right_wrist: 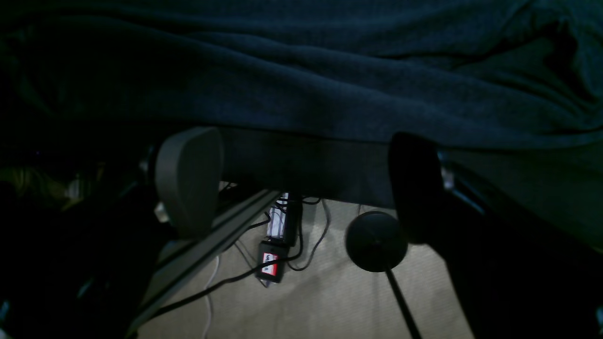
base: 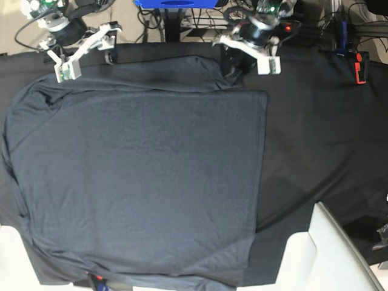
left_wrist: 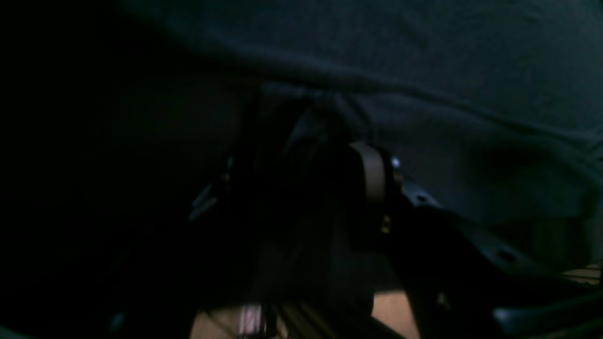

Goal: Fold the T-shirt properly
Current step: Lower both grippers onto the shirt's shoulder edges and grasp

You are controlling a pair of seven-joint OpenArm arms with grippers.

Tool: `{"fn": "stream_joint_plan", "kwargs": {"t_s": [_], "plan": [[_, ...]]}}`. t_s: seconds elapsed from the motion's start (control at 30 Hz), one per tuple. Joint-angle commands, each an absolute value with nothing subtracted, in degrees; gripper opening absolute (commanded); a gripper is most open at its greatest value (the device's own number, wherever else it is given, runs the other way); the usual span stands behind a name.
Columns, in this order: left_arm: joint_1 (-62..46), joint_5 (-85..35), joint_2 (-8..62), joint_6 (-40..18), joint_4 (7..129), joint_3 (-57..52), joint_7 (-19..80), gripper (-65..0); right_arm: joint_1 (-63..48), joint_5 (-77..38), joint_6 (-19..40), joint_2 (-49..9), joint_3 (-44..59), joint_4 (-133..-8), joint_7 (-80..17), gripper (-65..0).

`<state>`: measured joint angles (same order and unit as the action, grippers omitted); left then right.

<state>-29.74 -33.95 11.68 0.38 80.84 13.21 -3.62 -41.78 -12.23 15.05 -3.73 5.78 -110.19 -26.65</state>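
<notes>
The dark charcoal T-shirt lies spread flat on the black table cloth, its right side folded in to a straight edge. My left gripper is at the shirt's far right corner, where the cloth puckers up. In the left wrist view the jaws stand close together, with shirt creases running into them. My right gripper is at the shirt's far left edge. In the right wrist view it is wide open and empty, its fingers just short of the shirt hem.
A red and black tool lies at the far right of the table. A white panel stands at the near right corner. Beyond the far table edge the floor holds cables, a power strip and a round black stand base.
</notes>
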Motion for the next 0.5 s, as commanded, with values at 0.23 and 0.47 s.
{"fn": "stream_joint_plan", "kwargs": {"t_s": [0.23,0.47], "plan": [[-28.4,-34.2,10.6,0.2,78.5,13.3,-3.6,-36.0,-41.4,-12.5,15.3,-4.6,6.1,-109.8,-25.7,-12.8],[-28.2,-34.2,10.6,0.2,78.5,13.3,-3.6,-65.0,-36.3,-12.7,15.3,-1.7,14.0,-104.5,-25.6,-12.8]]}}
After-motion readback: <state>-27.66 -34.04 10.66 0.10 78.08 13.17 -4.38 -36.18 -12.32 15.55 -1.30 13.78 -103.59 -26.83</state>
